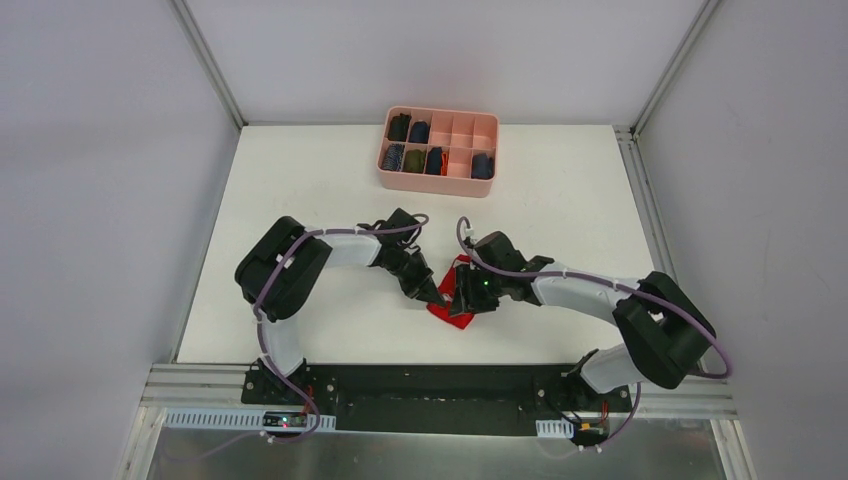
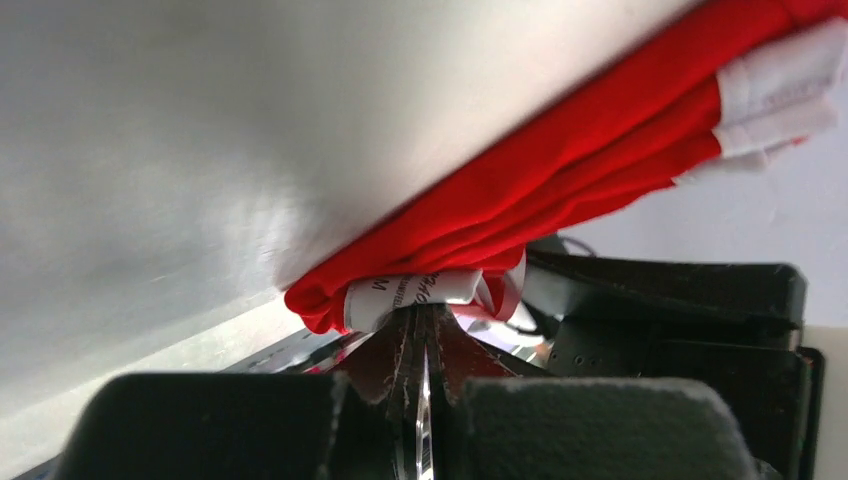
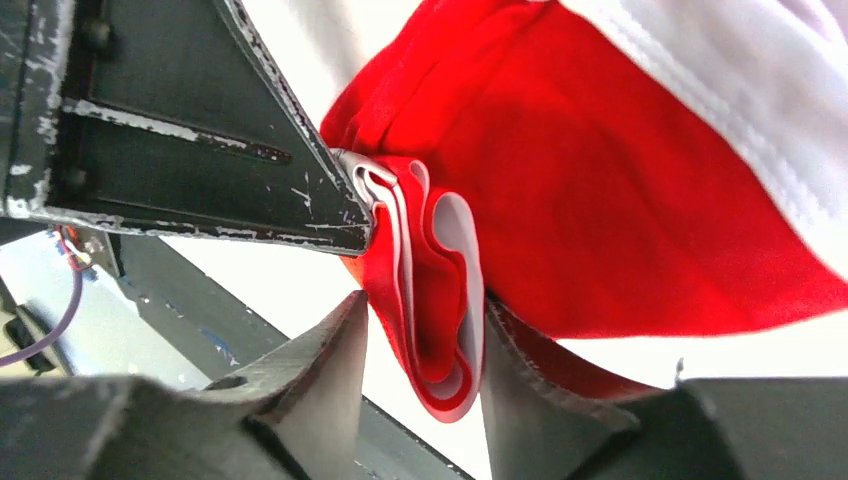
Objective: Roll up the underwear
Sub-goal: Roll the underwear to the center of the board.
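Note:
The underwear [image 1: 452,306] is a bright red bundle with white stripes, held between the two arms near the table's middle front. My left gripper [image 1: 437,293] is shut on it. In the left wrist view the left gripper [image 2: 428,312] pinches the white lettered band while the red cloth [image 2: 560,190] stretches up and to the right. My right gripper [image 1: 464,291] meets it from the right. In the right wrist view the right gripper [image 3: 425,315] stands open. A folded loop of the underwear [image 3: 440,300] hangs between its fingers, touching both fingers.
A pink divided tray [image 1: 440,181] stands at the table's back, holding several dark rolled garments. The left gripper's dark finger [image 3: 200,130] crosses the upper left of the right wrist view. Grey enclosure walls bound the white table [image 1: 300,200].

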Robot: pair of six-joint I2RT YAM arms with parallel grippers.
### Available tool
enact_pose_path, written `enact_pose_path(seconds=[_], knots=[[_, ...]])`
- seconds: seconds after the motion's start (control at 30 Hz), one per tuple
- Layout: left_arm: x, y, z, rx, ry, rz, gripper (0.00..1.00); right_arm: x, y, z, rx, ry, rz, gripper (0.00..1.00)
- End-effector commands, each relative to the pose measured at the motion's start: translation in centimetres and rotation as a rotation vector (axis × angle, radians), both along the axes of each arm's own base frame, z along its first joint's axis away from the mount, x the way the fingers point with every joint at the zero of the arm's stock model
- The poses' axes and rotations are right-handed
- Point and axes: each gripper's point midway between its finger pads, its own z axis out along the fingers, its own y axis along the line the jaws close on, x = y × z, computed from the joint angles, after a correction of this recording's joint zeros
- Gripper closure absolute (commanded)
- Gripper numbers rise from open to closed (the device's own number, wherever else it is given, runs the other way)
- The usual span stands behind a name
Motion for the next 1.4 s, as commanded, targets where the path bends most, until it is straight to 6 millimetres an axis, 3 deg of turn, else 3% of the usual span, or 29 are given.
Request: enact_pose_path(seconds=[0.0,0.2,0.43,0.5,0.63,0.77,0.9,1.07,1.37], knots=[[-1.1,0.8,-2.7,0.076,0.032,-0.055,1.00,1.4,-1.2,1.6,-0.090,-0.110,-0.042,0.50],[-1.2,1.0,-3.3,0.093,0.039,-0.064,1.00,1.9,-3.0,2.9,-0.175,-0.198,-0.058,0.38],[-1.3,1.2,-3.0,0.099,0.031,-0.060,1.00,3.0,-5.4,5.2,-0.217,-0.336,-0.124,0.36],[-1.3,1.2,-3.0,0.100,0.033,-0.060,1.00,2.9,-5.5,5.8,-0.215,-0.385,-0.095,0.38],[-1.3,1.1,-3.2,0.099,0.041,-0.064,1.00,1.6,-4.5,6.5,-0.310,-0.580,0.124,0.39],[-1.2,1.0,-3.1,0.094,0.042,-0.065,1.00,-0.1,-2.6,5.5,-0.383,-0.678,0.368,0.41],[-1.0,0.8,-2.8,0.087,0.037,-0.067,1.00,-0.2,-1.2,4.5,-0.438,-0.707,0.478,0.45],[-0.9,0.7,-2.8,0.089,0.039,-0.065,1.00,0.0,0.3,3.5,-0.428,-0.714,0.518,0.45],[-0.8,1.0,-3.0,0.094,0.047,-0.055,1.00,0.0,0.6,1.2,-0.449,-0.691,0.556,0.45]])
